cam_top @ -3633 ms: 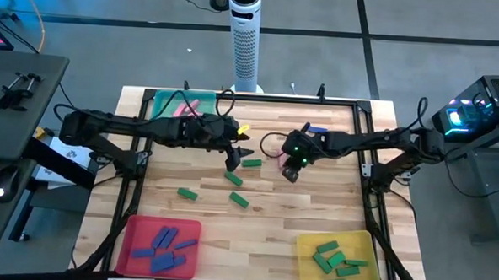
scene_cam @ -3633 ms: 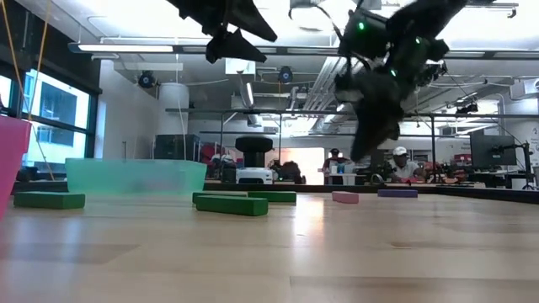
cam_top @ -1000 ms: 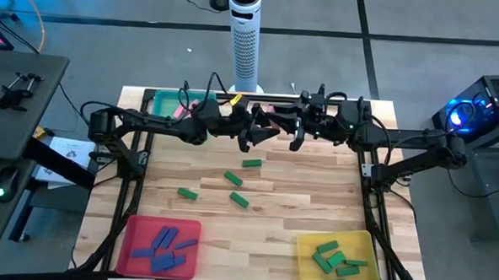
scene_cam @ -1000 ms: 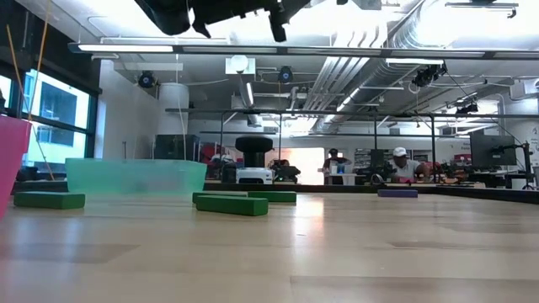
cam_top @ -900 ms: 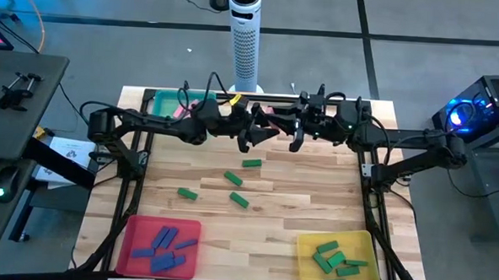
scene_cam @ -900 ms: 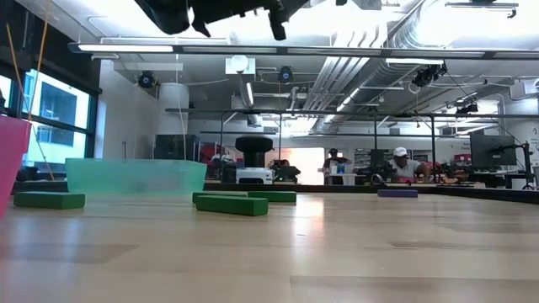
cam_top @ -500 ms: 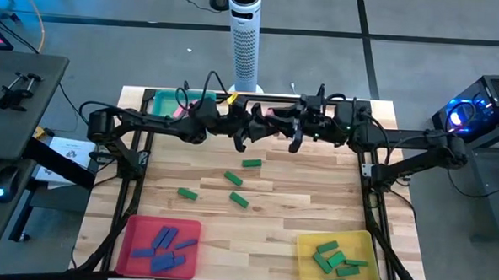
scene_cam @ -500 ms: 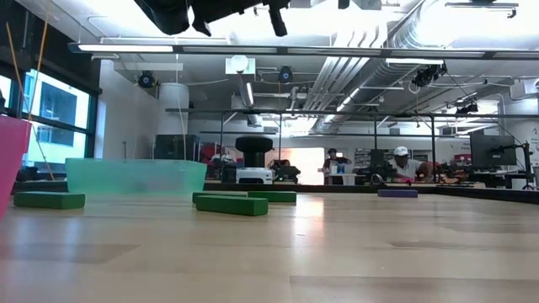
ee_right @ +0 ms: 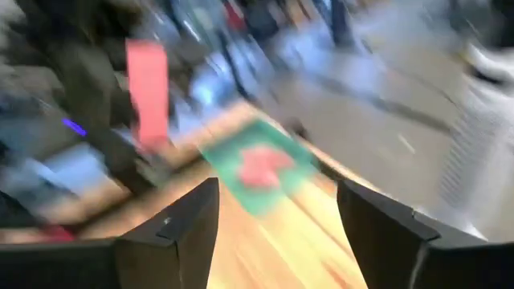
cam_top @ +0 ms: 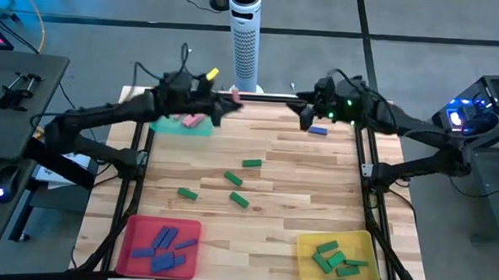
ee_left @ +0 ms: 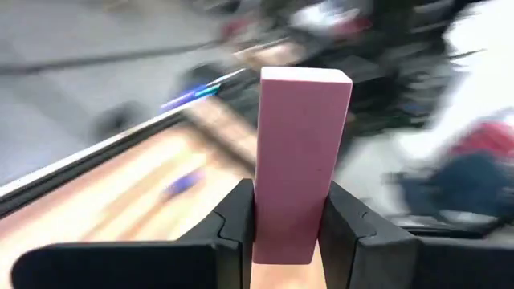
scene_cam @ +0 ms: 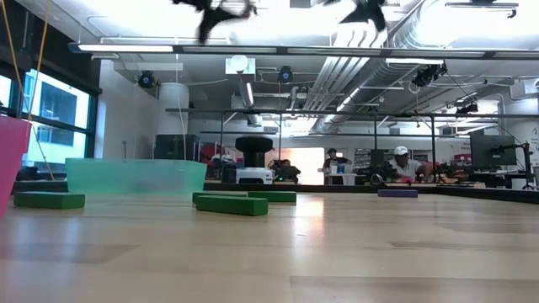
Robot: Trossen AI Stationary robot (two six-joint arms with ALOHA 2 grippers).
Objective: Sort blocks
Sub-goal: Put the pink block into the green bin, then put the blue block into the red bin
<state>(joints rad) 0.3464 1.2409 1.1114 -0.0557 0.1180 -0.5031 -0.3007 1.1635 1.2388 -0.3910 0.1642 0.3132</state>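
Note:
My left gripper (cam_top: 220,107) hangs high over the table's far left, beside the teal tray (cam_top: 179,127), and is shut on a pink block (ee_left: 301,152). That tray holds other pink blocks (cam_top: 191,119). My right gripper (cam_top: 304,118) stands open in the air at the far right, nothing between its fingers (ee_right: 173,229). Below it a blue block (cam_top: 319,130) lies flat on the wood. Several green blocks (cam_top: 233,180) lie flat mid-table. In the low view both grippers show only at the top edge, left (scene_cam: 221,12) and right (scene_cam: 362,10). My left gripper pinches the pink block between its two fingers (ee_left: 238,221), on the block's lower end (ee_left: 287,233). The fingers run about level and lie across the block. The block stands on end above them, lifted clear of table and tray.
A red tray (cam_top: 130,229) with blue blocks sits at the near left, a yellow tray (cam_top: 365,243) with green blocks at the near right. A white tower (cam_top: 245,38) stands behind the far edge. Bare wood lies between the green blocks and the near trays.
The two grippers met in the air over the far middle with the pink block between them. They have since drawn apart: my left gripper has swung toward the teal tray with the block, and my right gripper has gone toward the table's right edge without it.

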